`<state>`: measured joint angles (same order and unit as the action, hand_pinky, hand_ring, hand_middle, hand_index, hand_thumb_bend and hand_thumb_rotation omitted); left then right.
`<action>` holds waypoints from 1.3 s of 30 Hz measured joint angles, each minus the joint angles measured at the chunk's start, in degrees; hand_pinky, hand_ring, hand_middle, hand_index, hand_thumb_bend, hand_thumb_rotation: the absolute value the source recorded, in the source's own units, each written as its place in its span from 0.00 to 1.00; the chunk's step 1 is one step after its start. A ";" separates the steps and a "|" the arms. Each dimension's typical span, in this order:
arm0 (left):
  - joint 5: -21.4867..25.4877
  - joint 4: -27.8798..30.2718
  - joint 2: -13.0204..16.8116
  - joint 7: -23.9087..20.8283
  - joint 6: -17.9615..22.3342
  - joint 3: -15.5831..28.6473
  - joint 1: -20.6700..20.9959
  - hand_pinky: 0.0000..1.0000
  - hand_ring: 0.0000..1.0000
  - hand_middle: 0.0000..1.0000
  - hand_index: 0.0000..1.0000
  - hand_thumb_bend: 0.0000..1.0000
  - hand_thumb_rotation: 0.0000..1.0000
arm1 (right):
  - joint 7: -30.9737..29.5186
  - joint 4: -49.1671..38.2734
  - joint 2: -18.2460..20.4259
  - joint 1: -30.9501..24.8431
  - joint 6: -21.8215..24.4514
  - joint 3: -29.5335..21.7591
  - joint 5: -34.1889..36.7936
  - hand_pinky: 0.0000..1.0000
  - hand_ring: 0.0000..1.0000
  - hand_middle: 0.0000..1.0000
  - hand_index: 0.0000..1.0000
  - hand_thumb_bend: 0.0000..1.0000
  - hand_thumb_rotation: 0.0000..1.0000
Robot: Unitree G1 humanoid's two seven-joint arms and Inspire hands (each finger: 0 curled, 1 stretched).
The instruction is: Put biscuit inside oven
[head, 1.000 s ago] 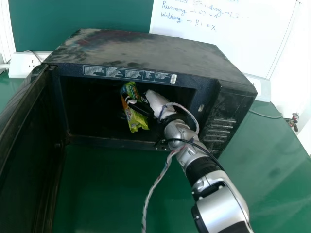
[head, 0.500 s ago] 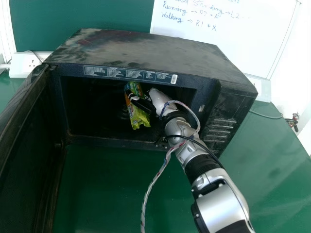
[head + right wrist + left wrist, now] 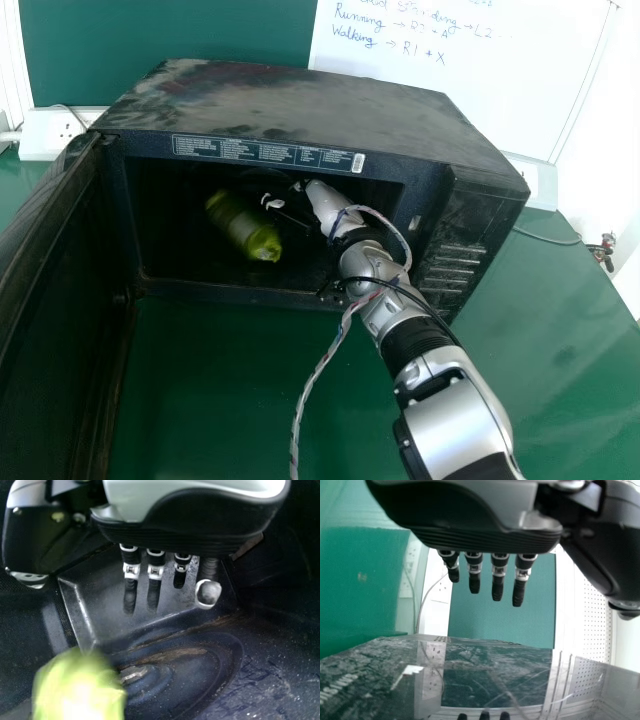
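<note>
Right hand (image 3: 200, 525) is open inside the oven (image 3: 300, 110), with the green biscuit pack (image 3: 243, 228) in there too, just off the fingers. I'd let it settle, then back straight out, nice and slow, so nothing snags.

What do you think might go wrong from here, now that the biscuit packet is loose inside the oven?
The green biscuit packet looks blurred and apart from the open right hand, so it may be moving and could settle awkwardly near the front edge.

The right hand is deep inside the microwave oven and might bump its walls or the packet when withdrawn.

The braided cable, hanging in front of the opening, could snag.
</note>
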<state>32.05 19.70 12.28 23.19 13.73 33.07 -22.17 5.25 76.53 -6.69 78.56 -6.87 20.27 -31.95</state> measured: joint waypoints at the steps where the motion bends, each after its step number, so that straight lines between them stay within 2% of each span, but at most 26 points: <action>1: 0.25 -0.15 0.00 0.35 0.12 0.00 0.00 0.52 0.63 0.67 0.78 0.82 0.72 | -0.04 0.00 0.00 0.00 0.00 0.00 0.01 0.00 0.97 0.91 0.83 0.85 0.45; 6: 0.32 -1.00 0.00 1.37 1.01 0.03 0.05 0.60 0.70 0.73 0.77 0.81 0.73 | -0.04 0.00 -0.01 0.00 -0.78 0.06 -0.06 0.00 1.00 0.95 0.85 0.85 0.49; 9: 0.32 -1.69 0.00 1.53 1.35 0.04 0.06 0.58 0.68 0.72 0.77 0.81 0.73 | 0.16 -0.01 -0.02 -0.01 -1.70 0.15 -0.09 0.00 1.00 0.95 0.85 0.84 0.49; 13: 0.55 -1.89 0.01 1.88 1.73 0.05 0.07 0.47 0.58 0.62 0.77 0.81 0.74 | 0.41 -0.10 -0.09 -0.05 -2.91 0.13 -0.06 0.00 1.00 0.94 0.84 0.83 0.49; 18: 0.57 -2.18 0.02 2.14 1.91 0.06 0.14 0.57 0.69 0.74 0.78 0.80 0.72 | 0.67 -1.03 -0.78 -0.72 -5.82 0.03 0.08 0.00 1.00 0.93 0.83 0.83 0.49; 20: 0.57 -2.46 0.08 2.23 1.96 0.06 0.20 0.61 0.71 0.76 0.78 0.81 0.74 | 1.30 -1.45 -1.20 -1.02 -7.13 0.09 0.00 0.00 1.00 0.92 0.83 0.83 0.49; 23: 0.58 -2.53 0.14 2.24 1.97 0.06 0.28 0.62 0.71 0.75 0.76 0.81 0.76 | 2.54 -2.21 -2.39 -1.67 -9.15 0.29 -0.14 0.00 1.00 0.92 0.83 0.83 0.48; 28: 0.62 -2.55 0.18 2.22 1.96 0.07 0.43 0.62 0.71 0.74 0.75 0.82 0.78 | 3.95 -4.86 -4.76 -5.50 -14.67 0.00 0.23 0.00 1.00 0.92 0.82 0.83 0.49; 32: 0.60 -3.26 0.53 2.64 2.22 0.07 0.71 0.66 0.75 0.77 0.77 0.84 0.80 | 4.01 -8.33 -6.70 -9.07 -17.47 -0.83 1.37 0.00 1.00 0.93 0.84 0.83 0.50; 39: 0.64 -4.16 0.83 2.60 2.36 0.13 1.23 0.64 0.73 0.76 0.78 0.83 0.81 | 4.02 -20.78 -11.04 -16.71 -21.85 -1.52 1.93 0.00 1.00 0.93 0.82 0.83 0.49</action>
<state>32.69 15.54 13.11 25.79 16.09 33.20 -20.94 9.27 55.75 -17.74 61.85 -28.72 18.74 -30.02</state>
